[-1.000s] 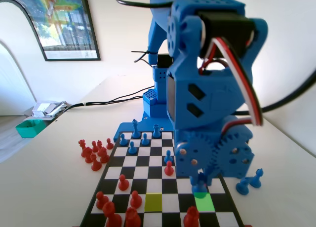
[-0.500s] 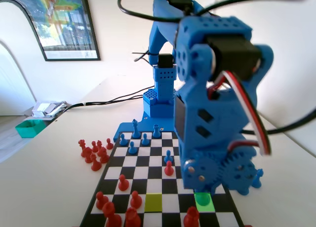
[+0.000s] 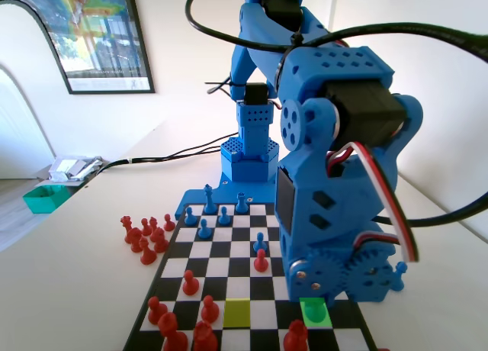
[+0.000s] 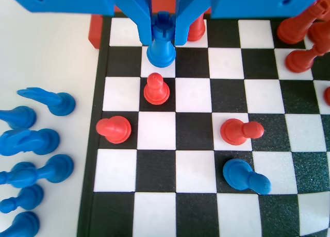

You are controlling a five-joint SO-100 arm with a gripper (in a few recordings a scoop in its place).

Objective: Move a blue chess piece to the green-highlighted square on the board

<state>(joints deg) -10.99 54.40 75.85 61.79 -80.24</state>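
Observation:
In the wrist view my gripper (image 4: 164,28) hangs low over the board (image 4: 196,159), its two jaws closed against the head of a blue chess piece (image 4: 162,46) with a notched top. The piece stands upright with its base on a white square near the board's left edge. In the fixed view the gripper (image 3: 313,296) is down at the green-highlighted square (image 3: 314,316), and the base of the piece (image 3: 313,309) rests on that square, tinted green. The arm's body hides most of the piece there.
A red pawn (image 4: 156,89) stands one square nearer than the held piece, and a red piece (image 4: 196,28) is beside the right jaw. More red pawns (image 4: 114,129) and a blue pawn (image 4: 245,176) lie close. Several blue pieces (image 4: 31,165) lie off-board left. A yellow-green square (image 3: 237,312) is three squares left.
The gripper has come down with the blue piece, from hanging just above the green square to resting on it. The arm has hardly moved across the board.

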